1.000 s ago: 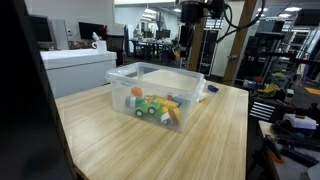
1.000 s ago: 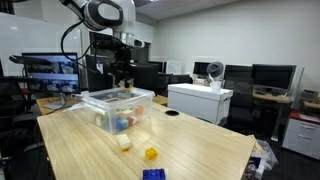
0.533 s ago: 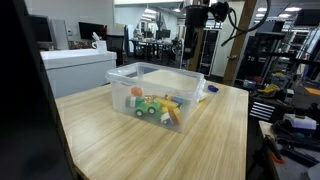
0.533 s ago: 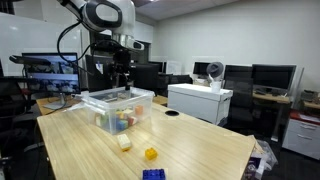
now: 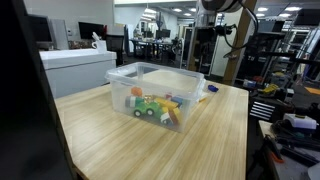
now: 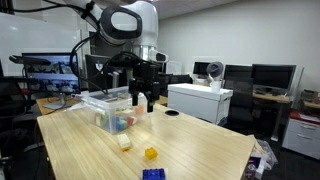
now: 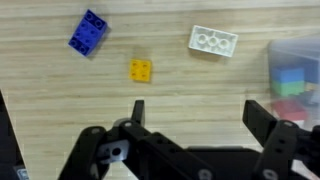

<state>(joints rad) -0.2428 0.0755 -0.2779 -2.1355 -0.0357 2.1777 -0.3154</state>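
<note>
Released, jaws wide and empty, the claw (image 7: 195, 125) hangs above the tabletop (image 7: 40, 100), near the clear bin (image 6: 112, 98). Below it in the wrist view, a yellow block (image 7: 141, 70) lies flat on the wood between a blue block (image 7: 89, 32) and a white block (image 7: 213, 40), each apart from the others. Coloured toys (image 5: 152, 105) sit inside the bin.
</note>
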